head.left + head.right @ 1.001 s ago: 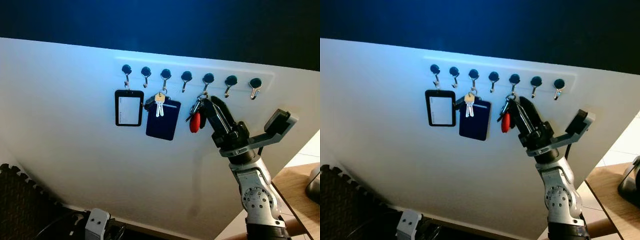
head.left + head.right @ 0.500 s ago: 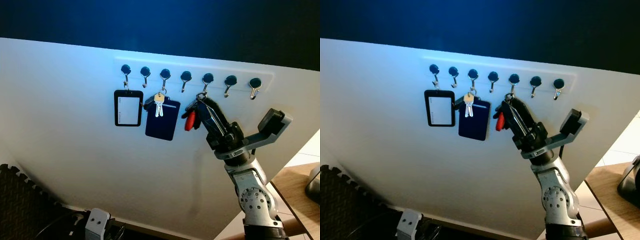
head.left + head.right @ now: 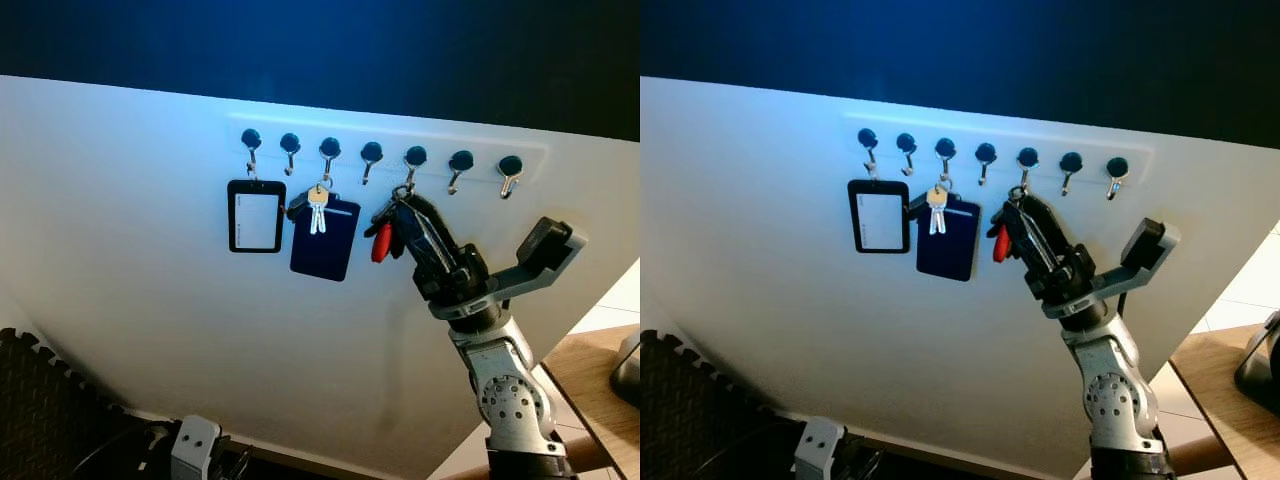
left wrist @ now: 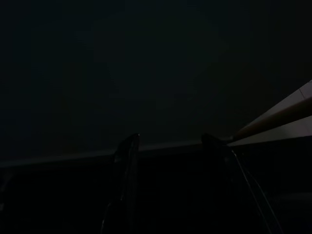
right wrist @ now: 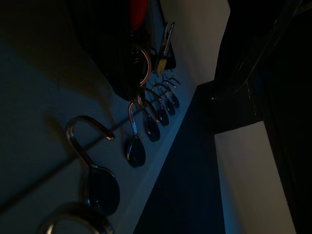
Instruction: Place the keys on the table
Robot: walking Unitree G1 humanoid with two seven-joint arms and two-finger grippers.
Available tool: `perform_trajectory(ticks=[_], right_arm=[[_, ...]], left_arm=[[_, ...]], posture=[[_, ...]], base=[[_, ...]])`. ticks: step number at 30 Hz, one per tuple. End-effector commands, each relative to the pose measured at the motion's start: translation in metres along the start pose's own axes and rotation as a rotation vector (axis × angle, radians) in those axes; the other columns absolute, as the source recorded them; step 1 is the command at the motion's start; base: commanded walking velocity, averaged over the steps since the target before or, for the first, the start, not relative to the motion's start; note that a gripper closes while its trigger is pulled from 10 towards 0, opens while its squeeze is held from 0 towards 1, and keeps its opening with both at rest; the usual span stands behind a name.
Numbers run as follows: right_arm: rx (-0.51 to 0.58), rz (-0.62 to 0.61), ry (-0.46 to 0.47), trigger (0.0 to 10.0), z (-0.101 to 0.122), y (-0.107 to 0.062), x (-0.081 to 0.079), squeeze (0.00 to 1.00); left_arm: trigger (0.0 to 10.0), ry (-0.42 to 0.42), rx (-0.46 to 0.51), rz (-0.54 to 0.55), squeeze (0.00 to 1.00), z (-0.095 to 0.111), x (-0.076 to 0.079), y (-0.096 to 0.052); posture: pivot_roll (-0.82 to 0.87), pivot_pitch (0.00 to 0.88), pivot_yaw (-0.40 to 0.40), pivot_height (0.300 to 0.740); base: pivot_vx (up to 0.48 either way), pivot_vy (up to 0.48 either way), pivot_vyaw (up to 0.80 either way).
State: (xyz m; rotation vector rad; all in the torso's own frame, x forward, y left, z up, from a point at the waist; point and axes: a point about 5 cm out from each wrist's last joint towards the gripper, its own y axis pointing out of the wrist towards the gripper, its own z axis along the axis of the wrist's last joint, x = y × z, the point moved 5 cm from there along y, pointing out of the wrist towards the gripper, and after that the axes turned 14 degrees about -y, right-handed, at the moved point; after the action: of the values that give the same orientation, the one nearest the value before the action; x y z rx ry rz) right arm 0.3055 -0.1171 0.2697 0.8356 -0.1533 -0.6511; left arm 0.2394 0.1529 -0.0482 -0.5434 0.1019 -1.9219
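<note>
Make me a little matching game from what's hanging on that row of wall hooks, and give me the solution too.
Things:
1. badge holder
2. navy wallet
3. red-tagged keys
4. right gripper

Descriptions:
A. dark blue, behind the small silver keys
B. hanging from the fifth hook counted from the robot's left
C. black frame with a pale window, on the first hook
D. raised to the wall, fingers at the red-tagged keys

Pairs: 1-C, 2-A, 3-B, 4-D

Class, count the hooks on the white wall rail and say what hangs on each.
7, in a row. From the left: first holds a badge holder; second bare; third keys and a blue wallet; fourth bare; fifth the red-tagged keys at the right tool; sixth and seventh bare.
</note>
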Motion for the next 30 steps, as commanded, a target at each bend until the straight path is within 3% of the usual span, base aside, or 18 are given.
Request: perform_trajectory(ticks=[1, 20, 30], right_arm=[[0.0, 0.063, 0.006, 10.0, 0.002, 0.006, -0.011, 0.0], [0.007, 0.093, 0.01, 10.0, 0.005, 0.009, -0.016, 0.0], [-0.077, -0.036, -0.057, 10.0, -0.004, -0.002, 0.006, 0.0]], left_arm=[[10.0, -0.003, -0.022, 0.006, 0.0, -0.005, -0.002, -0.004], [10.0, 0.006, -0.018, -0.006, 0.0, -0.003, 0.0, -0.003], [10.0, 0.002, -0.023, -0.007, 0.0, -0.005, 0.0, -0.004]], posture=[[0.08, 0.086, -0.037, 0.74], [0.09, 0.083, -0.034, 0.74], [0.08, 0.09, -0.029, 0.74]], base=[[0.0, 0.0, 0.0], [0.0, 0.0, 0.0], [0.0, 0.0, 0.0]])
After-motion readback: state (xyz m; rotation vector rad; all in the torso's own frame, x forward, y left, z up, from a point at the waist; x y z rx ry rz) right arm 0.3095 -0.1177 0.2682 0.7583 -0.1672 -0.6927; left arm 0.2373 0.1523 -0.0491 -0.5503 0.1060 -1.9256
